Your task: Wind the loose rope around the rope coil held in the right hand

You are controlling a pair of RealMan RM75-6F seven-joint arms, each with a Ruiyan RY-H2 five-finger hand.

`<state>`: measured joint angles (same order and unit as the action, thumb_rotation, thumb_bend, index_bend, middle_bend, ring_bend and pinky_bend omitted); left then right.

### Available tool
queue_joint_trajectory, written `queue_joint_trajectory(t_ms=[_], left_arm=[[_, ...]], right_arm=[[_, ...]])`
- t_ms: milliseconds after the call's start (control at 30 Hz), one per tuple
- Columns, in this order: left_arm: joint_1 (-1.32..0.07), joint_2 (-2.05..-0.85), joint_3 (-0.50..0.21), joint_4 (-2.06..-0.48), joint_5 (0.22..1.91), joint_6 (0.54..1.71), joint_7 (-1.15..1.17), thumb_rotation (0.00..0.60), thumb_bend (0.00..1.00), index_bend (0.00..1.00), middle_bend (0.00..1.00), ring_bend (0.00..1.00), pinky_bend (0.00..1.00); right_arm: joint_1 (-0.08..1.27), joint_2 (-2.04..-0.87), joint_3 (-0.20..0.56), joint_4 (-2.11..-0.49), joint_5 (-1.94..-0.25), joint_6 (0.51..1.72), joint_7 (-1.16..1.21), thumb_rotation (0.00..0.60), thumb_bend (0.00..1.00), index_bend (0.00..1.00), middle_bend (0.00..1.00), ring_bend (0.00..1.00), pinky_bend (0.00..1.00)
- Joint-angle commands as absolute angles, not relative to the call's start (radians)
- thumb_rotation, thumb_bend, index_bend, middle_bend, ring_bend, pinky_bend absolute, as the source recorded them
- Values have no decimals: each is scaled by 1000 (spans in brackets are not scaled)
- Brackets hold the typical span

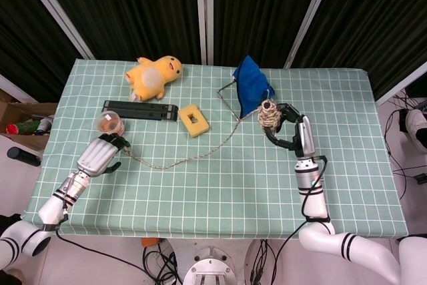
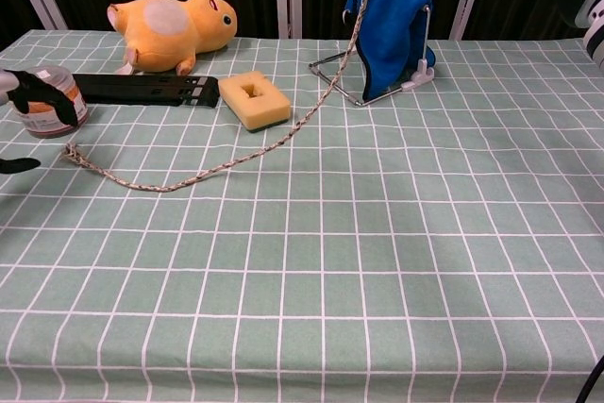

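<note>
Two-arm rope-winding task, early stage. The right hand (image 1: 288, 129) is raised above the tabletop (image 1: 220, 185) toward its right half and grips the rope coil (image 1: 269, 114), a compact bundle of pale braided cord; in the chest view only the lower part of the coil appears, at the top edge of the frame. From the coil the loose rope (image 1: 200, 152) descends in a slack line, passes just in front of the blue cloth (image 1: 251, 87) draped on a wire stand (image 1: 229, 98), runs beside the yellow sponge block (image 1: 193, 119) and lies in a shallow curve across the tabletop toward the left edge. Its knotted free end (image 2: 70, 151) rests near the small lidded jar (image 1: 109, 124).

The left hand (image 1: 98, 155) hovers at the left edge, just beside that free end, fingers apart and holding nothing; whether a fingertip touches the rope cannot be told.

Progress, as judged: the coil is secured, but nearly the whole tail lies unwound on the tabletop, so no fresh turns appear to have been added. Remaining steps: take up the free end with the left hand, lift it, and lay successive turns round the coil until the slack is used.

Also present near the far edge: a yellow plush toy (image 1: 155, 75) and a flat black bar (image 1: 140, 109), neither touching the rope.
</note>
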<state>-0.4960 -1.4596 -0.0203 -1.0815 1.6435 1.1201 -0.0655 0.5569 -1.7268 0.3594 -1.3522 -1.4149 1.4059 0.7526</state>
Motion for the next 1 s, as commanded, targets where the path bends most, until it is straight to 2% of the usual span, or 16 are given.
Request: queue_joint_trajectory(t_ms=[33, 433, 600, 1000], left_arm=[[-506, -1490, -11, -1041, 1646, 1128, -84, 600, 277, 341, 338, 268, 362], [-553, -1562, 10, -947, 1657, 1108, -85, 600, 288, 365, 348, 275, 362], [-557, -1572, 14, -930, 1641, 1097, -69, 600, 310, 406, 358, 291, 361], [-564, -1588, 28, -903, 1618, 1071, -56, 600, 333, 419, 360, 291, 361]], right_arm=[[558, -1727, 361, -1352, -1413, 1404, 751, 600, 601, 755, 613, 562, 759], [555, -1727, 360, -1352, -1411, 1402, 752, 600, 600, 755, 613, 562, 759], [554, -1725, 360, -1353, -1411, 1401, 755, 600, 599, 755, 613, 562, 759], [553, -1728, 359, -1349, -1410, 1399, 761, 600, 595, 755, 613, 562, 759]])
